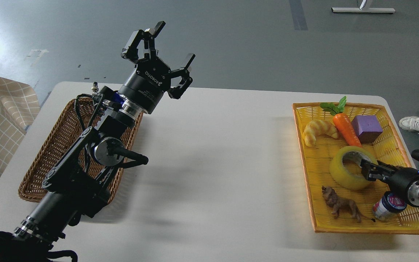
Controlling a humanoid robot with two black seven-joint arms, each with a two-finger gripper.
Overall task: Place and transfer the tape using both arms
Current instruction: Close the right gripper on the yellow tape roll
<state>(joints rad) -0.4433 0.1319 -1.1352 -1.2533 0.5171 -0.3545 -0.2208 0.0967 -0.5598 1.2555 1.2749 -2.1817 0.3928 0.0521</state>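
On the right side of the table (213, 153), a shallow yellow tray (306, 171) sits close to the right edge. The tape (344, 174) lies near the tray's middle, a wide translucent yellow roll resting on its flat side, pale core facing up.

Right gripper (366, 170): comes in from the right edge of the view, low over the tray, tips at the roll's right-hand rim. One finger looks to reach into the core opening; the other is hard to separate from the roll's outer wall. Whether the jaws are closed on the rim or only placed about it cannot be told from this angle. The roll sits flat on the tray floor.

Other contents of the tray:
- croissant toy (318, 131), far-left corner
- carrot (344, 125) with green top, just beside the croissant, lying toward the tray's far edge
- purple block (366, 128), touching or just beside the carrot, far-right area
- toy lion (340, 204), near edge, standing just below the tape
- small can (387, 206), tilted, near-right corner, under the right arm's wrist

Left gripper (171, 45): raised high over the table's far-left area, fingers spread wide, nothing between them. "ROBOTIQ" is readable on the wrist.

A brown wicker basket (49, 160) lies along the table's left edge, partly hidden behind the left arm. What it holds cannot be seen.
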